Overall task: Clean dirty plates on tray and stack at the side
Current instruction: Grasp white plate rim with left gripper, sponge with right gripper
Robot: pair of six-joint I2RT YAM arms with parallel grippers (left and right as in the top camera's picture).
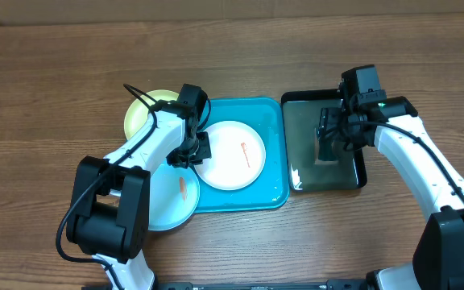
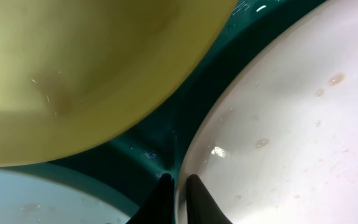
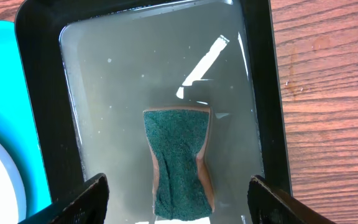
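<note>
The white plate point(image 1: 230, 155) with an orange smear lies on the turquoise tray point(image 1: 268, 113). The yellow-green plate point(image 1: 147, 113) overhangs the tray's far left corner. The light blue plate point(image 1: 167, 201), also smeared, lies at the tray's near left corner. My left gripper point(image 1: 190, 155) is shut on the white plate's left rim; the left wrist view shows its fingers point(image 2: 178, 183) pinching that rim point(image 2: 291, 112), with the yellow-green plate point(image 2: 92, 68), the light blue plate point(image 2: 30, 199) and the tray point(image 2: 148, 137) around it. My right gripper point(image 3: 178, 193) is open.
A black tray with water point(image 1: 359, 169) stands right of the turquoise tray. In the right wrist view a green sponge point(image 3: 179, 155) lies in that black tray point(image 3: 39, 93), between my open right fingers. Bare wood table surrounds both trays.
</note>
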